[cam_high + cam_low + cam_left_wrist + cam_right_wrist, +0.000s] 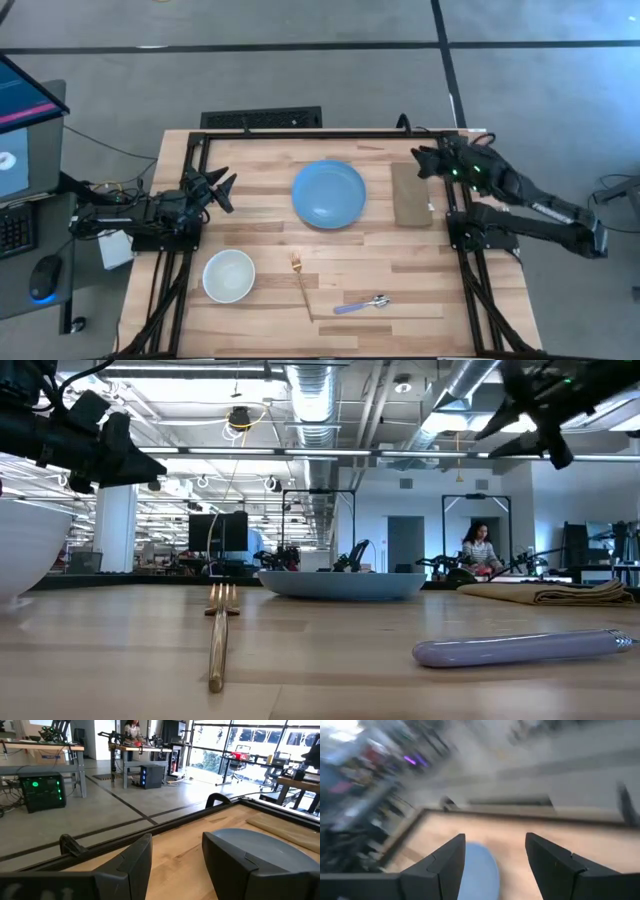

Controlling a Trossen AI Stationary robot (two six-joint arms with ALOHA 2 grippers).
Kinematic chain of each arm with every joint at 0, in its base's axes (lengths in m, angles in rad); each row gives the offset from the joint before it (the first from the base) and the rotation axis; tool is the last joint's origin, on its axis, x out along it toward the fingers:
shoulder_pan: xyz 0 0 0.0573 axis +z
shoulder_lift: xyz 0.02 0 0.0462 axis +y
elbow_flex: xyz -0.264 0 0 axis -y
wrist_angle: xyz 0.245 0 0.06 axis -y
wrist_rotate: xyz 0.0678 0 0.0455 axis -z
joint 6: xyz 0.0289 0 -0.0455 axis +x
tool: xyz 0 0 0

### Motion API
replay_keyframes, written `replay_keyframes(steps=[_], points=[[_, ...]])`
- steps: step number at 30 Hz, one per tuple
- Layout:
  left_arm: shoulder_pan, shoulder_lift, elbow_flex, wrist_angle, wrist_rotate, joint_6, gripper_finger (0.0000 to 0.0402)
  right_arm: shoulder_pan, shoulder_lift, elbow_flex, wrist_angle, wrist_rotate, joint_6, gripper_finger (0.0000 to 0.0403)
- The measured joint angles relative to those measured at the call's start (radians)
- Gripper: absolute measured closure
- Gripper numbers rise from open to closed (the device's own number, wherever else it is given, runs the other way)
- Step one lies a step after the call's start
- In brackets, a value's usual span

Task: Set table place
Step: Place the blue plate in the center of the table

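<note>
Open workshop floor with benches, monitors and ceiling ducts behind; a seated person far off at a bench. Light wooden desk (400, 280) framed in black metal, carrying the whole place setting, none of it arranged yet.

Layout on the desk:
- Blue plate (329, 193) near the far middle.
- Olive-brown pad (410, 194) just right of the plate, apart from it.
- White bowl (229, 275) toward the near left.
- Gold fork (301, 283) near the middle, tines toward the plate.
- Lavender-handled spoon (360, 304) lying crosswise, near the fork's handle end.

Step in hand, as judged: approach for a first pick, most likely by the right arm toward the pad or plate.

Recommended procedure:
- Come down from above the pad's middle, keeping clear of the plate rim.
- Close on the folded edge rather than the flat face; flat cloth tends to slip from a top pinch.
- Leave fork and spoon until the plate and pad positions are fixed.
- Lift low-lying cutlery at the handle, across its width.

Arm pose:
- Right gripper (420, 160) raised over the far right corner, beside the pad, aimed toward the plate; fingers spread, nothing held.
- Left gripper (222, 190) hovering at the left edge, level with the plate, aimed across the desk; fingers spread, nothing held.
</note>
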Motion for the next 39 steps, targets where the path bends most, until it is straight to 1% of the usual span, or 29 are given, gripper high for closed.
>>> replay_keyframes(steps=[3, 5, 8, 12, 16, 19, 22, 24, 30, 34, 39], points=[[0.0, 0.0, 0.0, 0.0, 0.0, -0.002, 0.0237, -0.028, 0.166, 0.131, -0.175, -0.053, 0.074, 0.0173], [0.0, 0.0, 0.0, 0.0, 0.0, -0.008, 0.0237, -0.041, 0.281, 0.19, -0.227, -0.087, 0.074, 0.0173], [0.0, 0.0, 0.0, 0.0, 0.0, -0.009, 0.0237, -0.037, 0.448, 0.237, -0.2, -0.135, 0.073, 0.0173], [0.0, 0.0, 0.0, 0.0, 0.0, -0.01, 0.0237, -0.024, 0.636, 0.276, -0.124, -0.189, 0.059, 0.0173], [0.0, 0.0, 0.0, 0.0, 0.0, -0.01, 0.0237, -0.012, 0.79, 0.303, -0.046, -0.202, 0.057, 0.0173], [0.0, 0.0, 0.0, 0.0, 0.0, -0.01, 0.0237, -0.004, 0.858, 0.317, 0.028, -0.198, 0.048, 0.0173], [0.0, 0.0, 0.0, 0.0, 0.001, -0.01, 0.0237, 0.003, 0.912, 0.337, 0.057, -0.196, -0.032, 0.0173], [0.0, 0.0, 0.0, 0.0, 0.002, -0.01, 0.0237, 0.006, 0.942, 0.348, 0.072, -0.196, -0.037, 0.0173], [0.0, 0.0, 0.0, 0.0, 0.004, -0.011, 0.0237, 0.013, 1.038, 0.358, 0.069, -0.208, -0.039, 0.0173], [0.0, 0.0, 0.0, 0.0, 0.007, -0.011, 0.0237, 0.013, 1.097, 0.359, 0.079, -0.248, -0.04, 0.0173], [0.0, 0.0, 0.0, 0.0, 0.007, -0.011, 0.0237, 0.013, 1.153, 0.358, 0.09, -0.251, -0.042, 0.0173]])
